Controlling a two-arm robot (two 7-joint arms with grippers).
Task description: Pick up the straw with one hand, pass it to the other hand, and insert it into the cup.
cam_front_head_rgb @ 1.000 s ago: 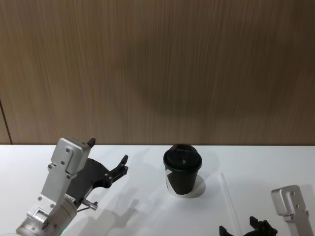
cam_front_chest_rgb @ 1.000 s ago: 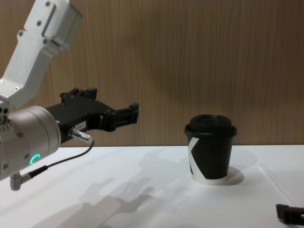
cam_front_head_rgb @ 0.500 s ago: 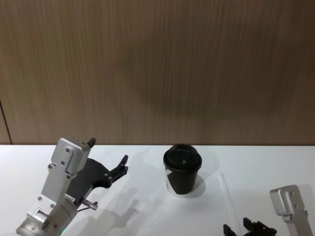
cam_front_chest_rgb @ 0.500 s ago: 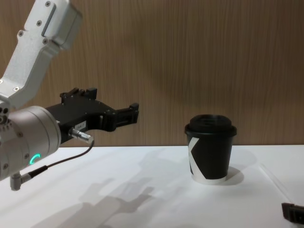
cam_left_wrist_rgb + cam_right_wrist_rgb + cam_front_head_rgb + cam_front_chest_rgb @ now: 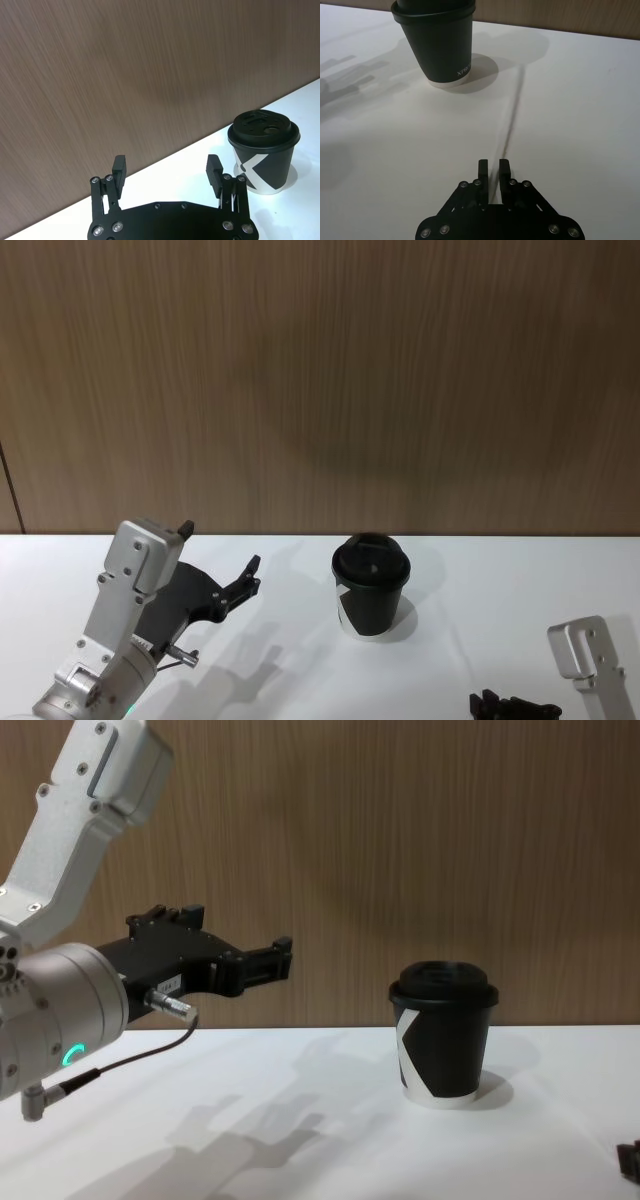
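Left of the cup (image 5: 371,590), the left gripper (image 5: 166,167) hovers over the white table (image 5: 300,660), fingers spread wide and empty. Right of the cup, nearer the robot, the right gripper (image 5: 493,167) pinches the blurred straw (image 5: 512,112) between narrow fingers.

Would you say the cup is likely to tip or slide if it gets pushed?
Probably tippy: the cup tapers to a base narrower than its lid. Likely slides easily on the smooth table. Its fill is hidden, so weight is uncertain.

Light: bright, even, overhead
Shadows: soft, on table (image 5: 520,580) beside cup (image 5: 371,585)
Blur: straw (image 5: 512,112) smeared, right wrist view
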